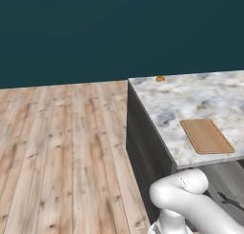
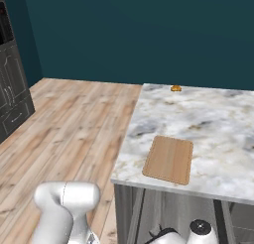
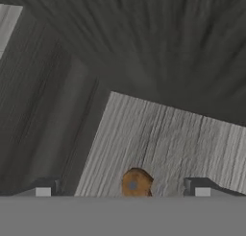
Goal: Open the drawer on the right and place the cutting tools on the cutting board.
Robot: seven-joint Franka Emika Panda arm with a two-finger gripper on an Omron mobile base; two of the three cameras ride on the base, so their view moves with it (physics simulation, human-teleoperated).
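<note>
Looking from the left base: cutting board (image 1: 207, 136) lies flat on the marble counter (image 1: 190, 97), near its front edge; nothing on it.
Far corner: small orange object (image 1: 160, 78) sits at the counter's back edge, well apart from the board.
Arm: white elbow (image 1: 183, 190) bends low in front of the dark cabinet side, below the counter.
Right base view: same board (image 2: 169, 159) near the counter's front left corner; orange object (image 2: 175, 88) at the back edge.
Floor: pale wood planks (image 2: 74, 124); dark cabinets (image 2: 12, 89) at far left.
Hand view: gripper (image 3: 122, 191) spread wide, holding nothing; fingertips (image 3: 43, 191) apart.
Drawer: light grey inner floor (image 3: 163, 144) below the hand, so it stands open.
Between the tips: brown rounded end of some object (image 3: 136, 183) on that floor; what it is, cannot tell.
</note>
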